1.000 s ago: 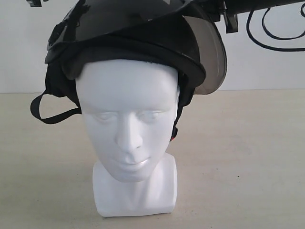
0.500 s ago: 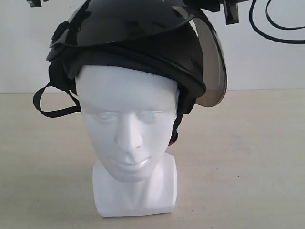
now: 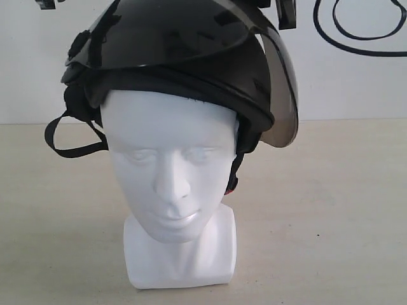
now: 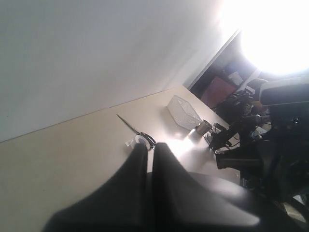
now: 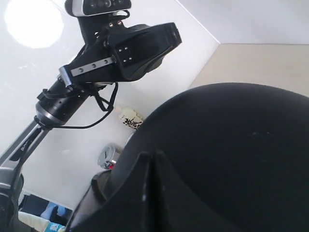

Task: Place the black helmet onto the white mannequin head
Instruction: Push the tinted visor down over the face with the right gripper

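The black helmet (image 3: 210,82) sits on the white mannequin head (image 3: 168,165), whose face and blocky base show below the rim. Its smoky visor (image 3: 165,32) is raised over the crown. A chin strap (image 3: 63,143) loops out beside the head. My right gripper (image 3: 285,11) is at the upper edge, just above the visor's side; in the right wrist view it (image 5: 150,154) is shut, lying against the helmet shell (image 5: 231,145). Only a bit of my left gripper (image 3: 46,3) shows at the top edge. Its fingers (image 4: 149,145) are shut above the dark shell (image 4: 227,193).
The head stands on a beige table (image 3: 331,210) before a white wall. A black cable (image 3: 362,32) loops at the upper right. The left wrist view shows a clear plastic box (image 4: 183,112) and scissors (image 4: 137,133) on the table. The left arm (image 5: 120,53) hangs above the helmet.
The helmet has levelled on the head and the visor's front edge has swung lower. My right gripper has moved up and to the left, and the cable loop has shifted.
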Robot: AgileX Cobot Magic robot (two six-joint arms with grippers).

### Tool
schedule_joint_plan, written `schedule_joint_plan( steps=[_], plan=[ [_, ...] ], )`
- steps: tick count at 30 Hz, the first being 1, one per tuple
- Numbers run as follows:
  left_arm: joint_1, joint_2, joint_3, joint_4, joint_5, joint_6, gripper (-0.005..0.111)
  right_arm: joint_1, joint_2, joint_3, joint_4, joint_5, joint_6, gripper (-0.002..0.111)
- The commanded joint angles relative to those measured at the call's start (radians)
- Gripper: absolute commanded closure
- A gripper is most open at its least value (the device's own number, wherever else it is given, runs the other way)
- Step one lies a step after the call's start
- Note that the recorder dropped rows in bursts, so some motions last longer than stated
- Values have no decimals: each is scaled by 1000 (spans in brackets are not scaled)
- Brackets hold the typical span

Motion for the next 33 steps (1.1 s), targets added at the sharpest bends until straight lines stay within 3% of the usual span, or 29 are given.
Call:
schedule_joint_plan(
  steps=[1, 6, 18, 24, 33],
  plan=[
    [-5, 2, 3, -12, -1, -7, 102, 39, -9, 24, -92, 126, 21, 108],
    [-5, 2, 3, -14, -1, -7, 102, 39, -19, 24, -97, 126, 43, 108],
    [-5, 2, 1, -21, -1, -7, 102, 179, -31, 24, -150, 126, 64, 108],
    [-5, 2, 1, -21, -1, -7, 102, 167, -64, 24, -244, 70, 81, 108],
    [-5, 2, 1, -19, -1, -7, 102, 44, -72, 22, -182, 82, 77, 108]
  ],
)
